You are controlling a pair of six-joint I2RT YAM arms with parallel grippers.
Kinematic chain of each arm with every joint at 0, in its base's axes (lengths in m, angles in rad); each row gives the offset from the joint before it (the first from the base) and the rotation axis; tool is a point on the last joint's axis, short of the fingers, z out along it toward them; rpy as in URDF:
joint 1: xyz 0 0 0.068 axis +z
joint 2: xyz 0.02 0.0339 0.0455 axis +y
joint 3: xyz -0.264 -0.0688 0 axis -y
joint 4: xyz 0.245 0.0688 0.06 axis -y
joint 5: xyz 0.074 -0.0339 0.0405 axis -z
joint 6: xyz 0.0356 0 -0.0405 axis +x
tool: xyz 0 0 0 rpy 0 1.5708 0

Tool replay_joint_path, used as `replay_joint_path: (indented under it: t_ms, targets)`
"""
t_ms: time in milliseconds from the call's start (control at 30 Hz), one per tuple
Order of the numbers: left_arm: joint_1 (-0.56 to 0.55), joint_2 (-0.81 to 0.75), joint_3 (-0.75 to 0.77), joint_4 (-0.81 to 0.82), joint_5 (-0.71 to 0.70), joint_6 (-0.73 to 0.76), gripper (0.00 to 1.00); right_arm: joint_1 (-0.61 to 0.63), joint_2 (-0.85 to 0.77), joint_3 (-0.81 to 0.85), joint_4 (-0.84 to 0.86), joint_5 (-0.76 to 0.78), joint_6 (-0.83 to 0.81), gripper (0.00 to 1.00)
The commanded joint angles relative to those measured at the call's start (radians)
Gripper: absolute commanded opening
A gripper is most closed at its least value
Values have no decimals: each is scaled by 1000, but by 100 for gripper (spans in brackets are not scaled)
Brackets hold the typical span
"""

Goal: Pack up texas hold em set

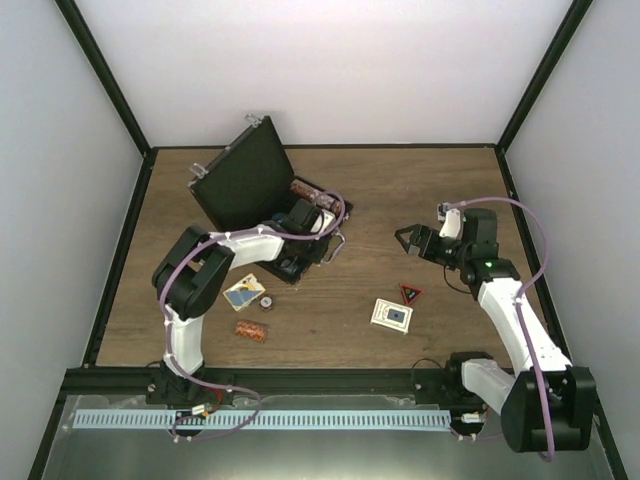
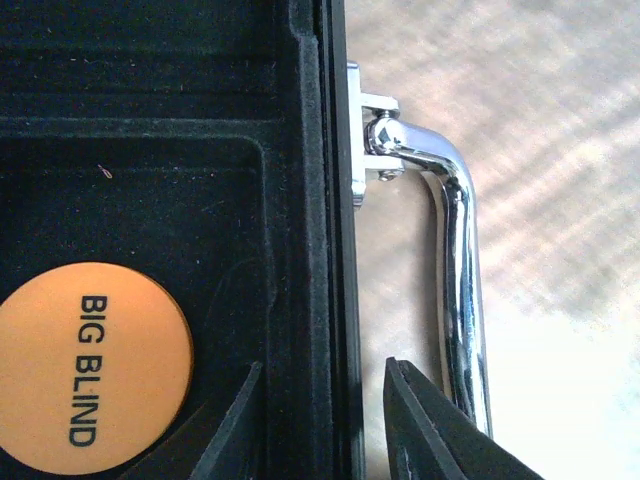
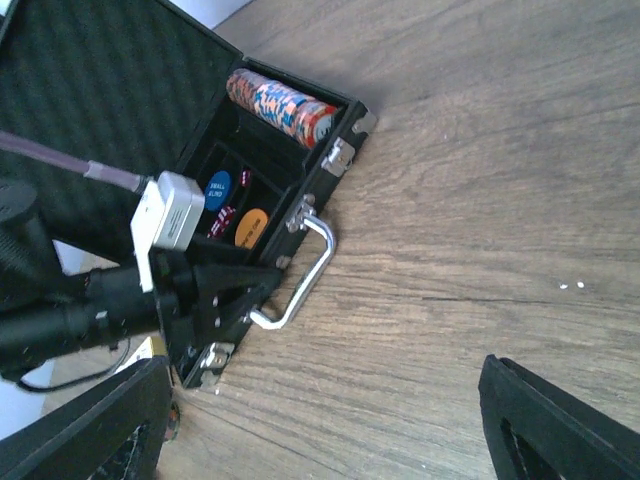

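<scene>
The black case (image 1: 245,178) of the texas hold em set stands open at the back left, lid up. In it lie a chip stack (image 3: 280,105), a blue disc (image 3: 218,190) and the orange BIG BLIND disc (image 2: 85,370). My left gripper (image 2: 322,365) straddles the case's front wall beside the silver handle (image 2: 460,260), with one finger inside and one outside, still part open. My right gripper (image 1: 405,240) hangs open over bare table right of the case, holding nothing. On the table lie a card deck (image 1: 392,314), the red-black triangle (image 1: 410,294) and a loose chip stack (image 1: 250,331).
Another card pack (image 1: 244,293) and a small dark disc (image 1: 267,303) lie just in front of the case near the left arm. White walls with black posts close in the wooden table (image 1: 430,180) on three sides.
</scene>
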Motion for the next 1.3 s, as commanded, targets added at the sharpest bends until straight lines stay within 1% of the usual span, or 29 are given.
replay_joint_path:
  t_ms: [0,167,300,367,533,700,767,800,967,1033,1133,1267]
  targets:
    - [-116,-66,-114,-3,87,15,33,3,35,30,-34,-42,-21,86]
    - [-212,-119,-185,40,68,3,33,3,69,42,-27,-71,-10,85]
    - [-243,-155,-215,55,64,-21,33,3,76,42,-19,-66,5,85]
    - [-244,-179,-224,60,63,-35,36,4,67,40,-18,-54,12,85]
    - [-243,-276,-232,41,33,-59,58,3,43,40,-46,-23,17,86]
    - [-242,-425,-243,48,1,-99,85,5,27,60,-125,1,-6,89]
    - [-242,-479,-234,28,-13,-108,92,15,15,58,-143,20,-11,91]
    - [-240,-506,-230,2,-24,-117,94,24,13,57,-153,30,-11,91]
    - [-238,-671,-271,-91,-127,-231,100,90,39,34,-163,76,16,91]
    - [-230,-734,-302,-132,-158,-281,100,138,67,29,-169,120,30,90]
    - [-205,-815,-353,-187,-161,-335,100,242,104,29,-182,196,61,89]
    - [-133,-882,-436,-252,-112,-411,100,359,108,-1,-198,264,143,89]
